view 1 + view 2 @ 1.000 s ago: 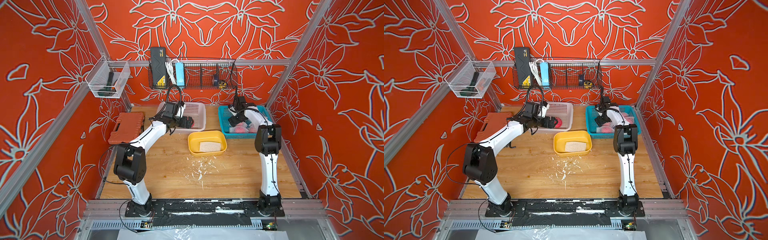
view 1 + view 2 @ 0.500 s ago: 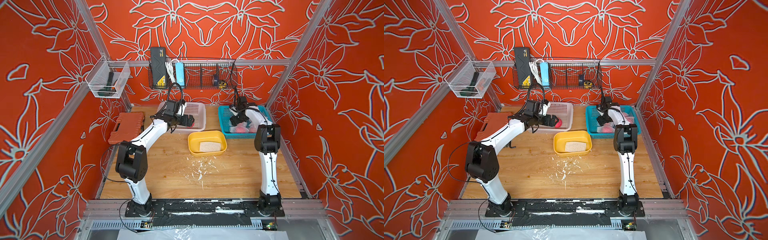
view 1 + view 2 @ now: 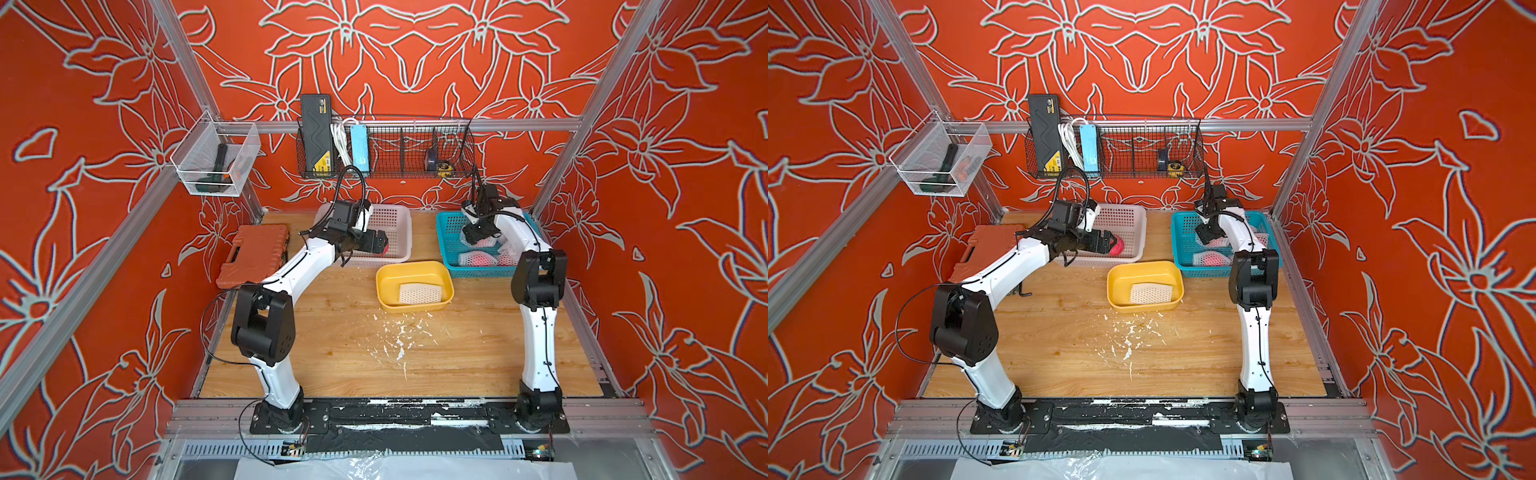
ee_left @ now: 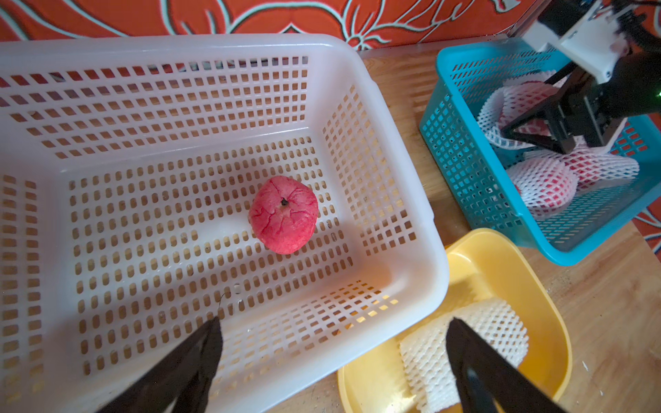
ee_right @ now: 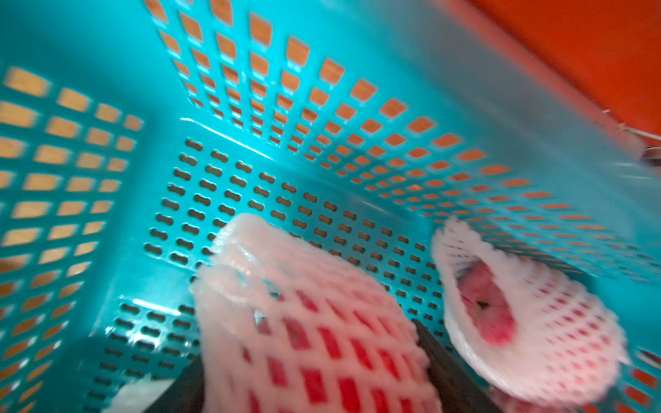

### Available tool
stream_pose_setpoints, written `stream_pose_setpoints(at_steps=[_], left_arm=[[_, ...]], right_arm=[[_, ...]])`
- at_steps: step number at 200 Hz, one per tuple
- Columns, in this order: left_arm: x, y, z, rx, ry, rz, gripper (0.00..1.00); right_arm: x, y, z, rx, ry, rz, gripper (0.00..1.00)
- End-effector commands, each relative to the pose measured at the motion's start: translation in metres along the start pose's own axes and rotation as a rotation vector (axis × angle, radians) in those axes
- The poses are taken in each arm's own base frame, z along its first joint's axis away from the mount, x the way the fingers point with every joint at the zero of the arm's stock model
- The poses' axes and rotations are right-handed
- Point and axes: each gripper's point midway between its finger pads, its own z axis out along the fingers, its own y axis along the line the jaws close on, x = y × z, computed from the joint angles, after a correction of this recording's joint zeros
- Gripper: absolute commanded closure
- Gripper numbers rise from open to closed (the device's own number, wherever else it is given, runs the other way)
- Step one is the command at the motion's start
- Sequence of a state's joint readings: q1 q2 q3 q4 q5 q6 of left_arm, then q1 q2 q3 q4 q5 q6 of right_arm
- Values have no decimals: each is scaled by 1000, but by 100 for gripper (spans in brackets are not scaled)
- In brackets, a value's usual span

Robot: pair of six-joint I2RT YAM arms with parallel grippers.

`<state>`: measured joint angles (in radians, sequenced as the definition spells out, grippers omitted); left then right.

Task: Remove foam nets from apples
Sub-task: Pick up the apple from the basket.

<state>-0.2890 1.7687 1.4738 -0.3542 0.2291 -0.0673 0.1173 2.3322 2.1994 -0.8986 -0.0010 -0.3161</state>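
The right pincer [image 5: 314, 364] closes on a netted apple [image 5: 304, 304] deep in the blue basket [image 5: 322, 107]. Its jaws have drawn in from wide a second ago, and the dark fingers [image 5: 443, 357] now press the mesh on either side. Blur in the right wrist view suggests the arm is on the move. The grip appears to open the second round of the job: the fruit can now be carried out of the basket to be stripped. The apple in the grip shows red through the diamond holes of its white foam sleeve, which hugs the fruit and flares loose at one end. Beside it a second wrapped apple [image 5: 536, 321] lies on its side, pink skin and stem dimple showing through the sleeve's open mouth. More wrapped fruit [image 4: 543, 186] crowds the same basket. Across the gap, one bare apple [image 4: 284, 214], pinkish-red and veined with pale lines, sits alone on the floor of the white basket [image 4: 393, 143]. One empty foam net [image 4: 483, 339] lies flat in the yellow tub [image 4: 536, 286] just beside that basket. The left pincer [image 4: 333, 321] hangs over the white basket's near wall, jaws wide and empty, barely shifted in the past second. White scraps [image 3: 399, 336] dot the wooden desk [image 3: 311, 365] in front of the tub.
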Motion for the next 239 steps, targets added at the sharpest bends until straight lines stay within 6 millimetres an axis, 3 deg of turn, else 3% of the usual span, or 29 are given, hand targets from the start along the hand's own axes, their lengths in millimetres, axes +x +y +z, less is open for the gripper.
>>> stream_pose_setpoints(at_steps=[1,40,64,109,126,149,172,200,239], left_arm=[[1,-9,-14,10,-14,27,3],[17,-18,-28,17,-15,43,3],[28,-25,-41,20,-18,61,4],[53,-34,-62,24,-9,71,3],[63,-33,-69,20,1,66,3],[75,-32,-80,11,-1,60,3],[88,-31,-89,9,-1,60,2],[100,-28,-96,-4,0,56,2],[115,-22,-103,-26,-4,70,2]], right_arm=[[-17,11,-53,9,-74,-39,33],[-24,35,-115,54,-147,-122,33],[-14,63,-149,48,-159,-180,32],[54,154,-181,-109,-122,-277,32],[81,180,-191,-148,-125,-266,33],[122,230,-188,-249,-110,-306,34],[154,262,-178,-295,-68,-312,34],[170,295,-161,-351,-66,-371,35],[177,322,-130,-367,12,-466,33]])
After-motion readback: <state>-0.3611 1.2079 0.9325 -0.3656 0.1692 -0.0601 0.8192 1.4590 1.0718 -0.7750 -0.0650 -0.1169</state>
